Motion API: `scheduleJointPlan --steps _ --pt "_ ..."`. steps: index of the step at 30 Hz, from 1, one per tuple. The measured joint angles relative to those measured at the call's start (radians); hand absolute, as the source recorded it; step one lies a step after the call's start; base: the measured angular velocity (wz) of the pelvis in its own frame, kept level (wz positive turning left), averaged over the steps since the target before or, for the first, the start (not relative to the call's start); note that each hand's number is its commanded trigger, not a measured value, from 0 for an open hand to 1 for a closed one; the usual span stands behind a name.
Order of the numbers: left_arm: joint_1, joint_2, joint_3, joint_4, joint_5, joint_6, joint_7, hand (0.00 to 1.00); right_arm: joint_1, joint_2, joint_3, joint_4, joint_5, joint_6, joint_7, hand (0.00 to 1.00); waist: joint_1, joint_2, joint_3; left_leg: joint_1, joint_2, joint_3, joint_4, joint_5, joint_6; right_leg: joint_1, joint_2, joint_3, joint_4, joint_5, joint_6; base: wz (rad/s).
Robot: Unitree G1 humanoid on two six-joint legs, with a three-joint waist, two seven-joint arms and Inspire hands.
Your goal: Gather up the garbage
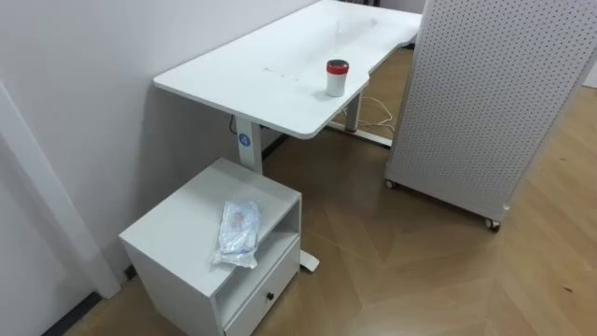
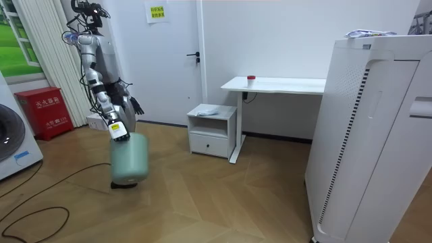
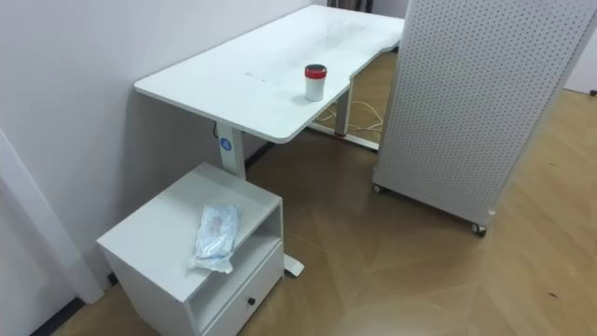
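My right hand (image 2: 119,129) — curled on green bin (image 2: 129,158) rim; left hand (image 2: 136,105) — fingers slack. One plastic wrapper (image 1: 239,230) on white cabinet (image 1: 177,226).

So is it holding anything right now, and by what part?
Yes: in the room view a pale green bin hangs from its right hand, gripped at the top rim. The left hand, fingers spread, holds nothing.
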Motion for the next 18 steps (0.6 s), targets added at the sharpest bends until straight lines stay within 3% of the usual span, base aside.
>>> scheduleJointPlan --steps 8,14,18 --pt "0.011 0.005 -0.019 0.003 -0.021 0.001 0.006 0.0 0.011 0.025 0.004 0.001 0.084 -0.02 0.028 1.0 -0.002 -0.006 0.0008 -0.003 0.002 0.018 0.0 0.0 0.0 -0.008 -0.001 0.008 0.001 0.0 0.0 -0.04" --pt "0.007 0.009 -0.019 0.001 -0.02 -0.001 0.022 0.0 0.013 0.025 0.02 0.003 0.097 -0.029 0.029 1.0 -0.005 0.009 -0.0016 -0.003 0.006 0.024 0.001 0.0 0.0 -0.012 0.005 0.026 0.001 0.007 -0.002 -0.06" --pt "0.024 0.01 -0.02 0.001 -0.009 -0.002 0.041 0.0 0.025 0.023 0.019 0.013 0.108 -0.042 0.02 1.0 -0.011 0.022 -0.0088 -0.001 0.005 0.022 0.001 0.0 0.0 -0.011 0.006 0.027 0.001 0.008 -0.002 -0.01"
